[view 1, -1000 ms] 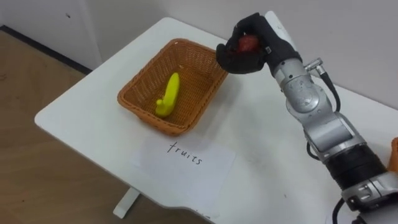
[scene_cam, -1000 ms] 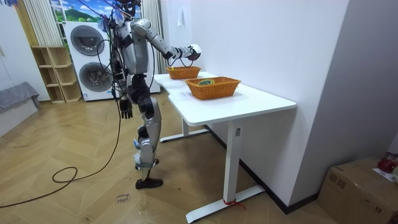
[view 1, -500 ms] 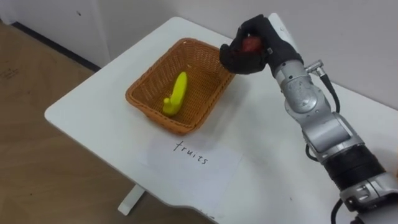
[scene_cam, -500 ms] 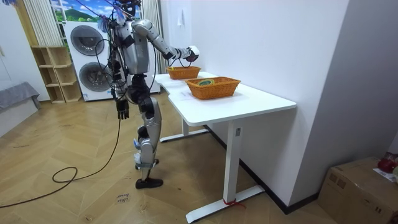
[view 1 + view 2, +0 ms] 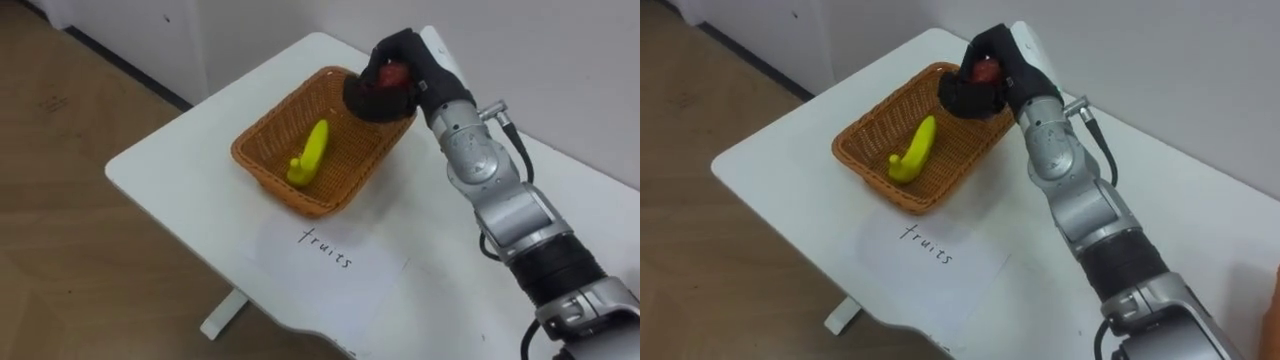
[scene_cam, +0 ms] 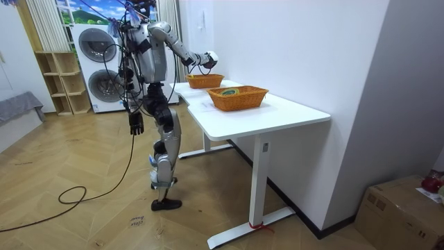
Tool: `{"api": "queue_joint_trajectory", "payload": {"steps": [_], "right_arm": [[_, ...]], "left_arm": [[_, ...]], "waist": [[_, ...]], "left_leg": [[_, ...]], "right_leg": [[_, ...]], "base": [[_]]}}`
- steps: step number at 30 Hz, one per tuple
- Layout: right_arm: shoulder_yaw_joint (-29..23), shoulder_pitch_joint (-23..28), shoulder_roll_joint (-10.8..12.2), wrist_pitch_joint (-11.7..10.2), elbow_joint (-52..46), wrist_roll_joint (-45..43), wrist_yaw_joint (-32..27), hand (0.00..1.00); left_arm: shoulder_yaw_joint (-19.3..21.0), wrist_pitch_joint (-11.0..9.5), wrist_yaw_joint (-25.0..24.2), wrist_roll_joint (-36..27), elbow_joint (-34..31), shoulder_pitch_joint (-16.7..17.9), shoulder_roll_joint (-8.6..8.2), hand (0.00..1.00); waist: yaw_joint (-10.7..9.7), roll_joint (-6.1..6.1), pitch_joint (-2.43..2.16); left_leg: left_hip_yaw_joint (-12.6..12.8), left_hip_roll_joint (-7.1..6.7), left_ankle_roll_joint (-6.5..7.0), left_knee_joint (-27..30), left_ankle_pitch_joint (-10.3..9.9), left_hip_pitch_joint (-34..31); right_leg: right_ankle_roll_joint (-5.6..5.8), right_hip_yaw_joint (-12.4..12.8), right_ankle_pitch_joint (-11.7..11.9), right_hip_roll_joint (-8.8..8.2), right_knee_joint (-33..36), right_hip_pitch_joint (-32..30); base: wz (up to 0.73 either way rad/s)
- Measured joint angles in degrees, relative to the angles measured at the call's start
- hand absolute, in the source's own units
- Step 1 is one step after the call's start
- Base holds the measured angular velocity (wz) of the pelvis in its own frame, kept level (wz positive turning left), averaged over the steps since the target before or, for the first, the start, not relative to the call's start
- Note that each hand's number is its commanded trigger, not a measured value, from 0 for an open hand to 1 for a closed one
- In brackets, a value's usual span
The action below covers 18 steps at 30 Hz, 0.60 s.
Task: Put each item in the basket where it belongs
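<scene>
A red round fruit (image 5: 394,73) (image 5: 985,70) sits in my right hand (image 5: 392,78) (image 5: 985,76), whose dark fingers curl round it. That hand hovers over the far right corner of the wicker fruit basket (image 5: 268,146) (image 5: 865,135) (image 6: 205,80). A yellow banana (image 5: 309,155) (image 5: 913,152) lies inside the basket. In the room view I stand at the table's end with my right arm stretched out and my left hand (image 6: 136,125) hanging by my side. A second wicker basket (image 6: 237,98) with some items stands further along the table.
A paper sheet marked "fruits" (image 5: 327,252) (image 5: 931,246) lies on the white table (image 5: 190,190) in front of the basket. The wall runs just behind the table. Washing machines (image 6: 97,73) and a shelf stand behind me.
My right hand has moved left with the red fruit, from beside the basket's rim to above its far corner. The eye view has shifted, so the basket shows further right.
</scene>
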Motion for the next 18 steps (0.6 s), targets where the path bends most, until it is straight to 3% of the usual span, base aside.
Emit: {"api": "queue_joint_trajectory", "payload": {"steps": [7,17,18], "right_arm": [[2.1,0.0,1.3,0.0,0.0,-3.2,0.1,1.00],[4.7,0.0,2.5,0.1,0.1,-3.2,2.4,1.00],[4.7,0.0,2.5,0.1,0.1,-3.2,2.5,0.89]], "left_arm": [[0.3,0.0,-1.6,0.0,0.0,0.2,0.49,0.00],[0.3,-0.8,-2.5,0.0,0.0,0.1,1.26,0.00],[0.3,-0.8,-2.4,0.0,0.0,0.1,1.27,0.00]], "waist": [[0.5,-0.67,0.09],[2.9,-1.13,0.42],[3.1,-1.19,0.46]], "left_leg": [[0.0,-0.10,0.00,0.1,0.0,-0.1],[-0.1,-0.12,0.00,0.1,0.0,-0.1],[-0.1,-0.13,0.00,0.1,0.0,-0.2]], "right_leg": [[0.01,1.0,0.0,0.04,-0.1,0.0],[0.01,0.9,0.0,0.01,-0.1,0.0],[0.01,0.8,0.0,0.01,-0.1,0.0]], "base": [[0.00],[0.00],[0.00]]}}
